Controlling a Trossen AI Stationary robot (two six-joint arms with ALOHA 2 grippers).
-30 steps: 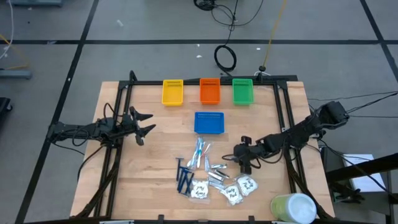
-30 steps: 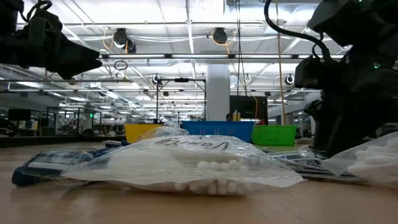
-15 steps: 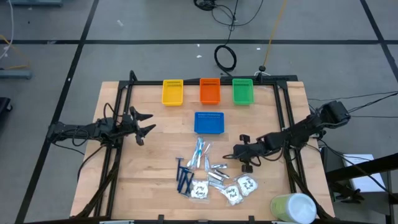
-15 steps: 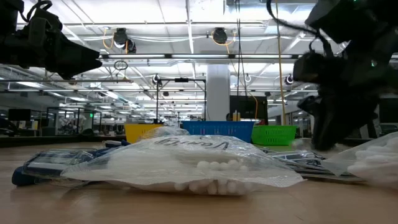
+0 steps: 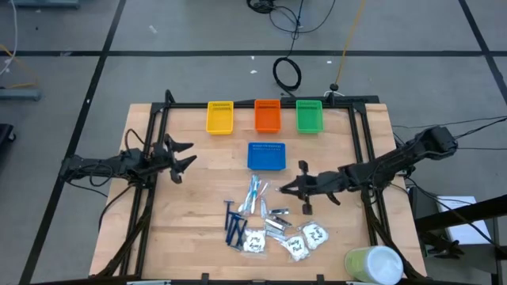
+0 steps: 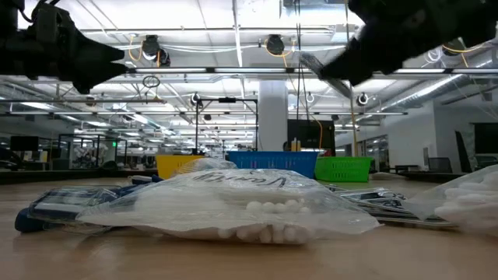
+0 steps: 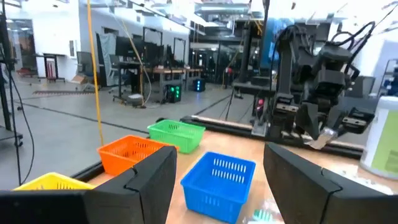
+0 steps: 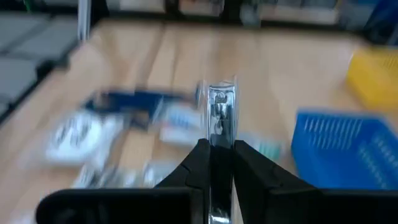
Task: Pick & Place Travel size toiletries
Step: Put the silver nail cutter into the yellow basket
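right gripper (image 5: 283, 188) lifted off the pile, jaws now clamped on a silvery packet (image 8: 219, 112)

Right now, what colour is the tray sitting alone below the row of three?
Blue. The lone tray stands nearer the toiletries than the other three; clearest in the high view.

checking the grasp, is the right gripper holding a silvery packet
Yes: in the right wrist view the right gripper is shut on a slim silvery packet standing up between its dark fingers.

Four trays (image 5: 266, 156), green-white cylinder (image 5: 374, 264)
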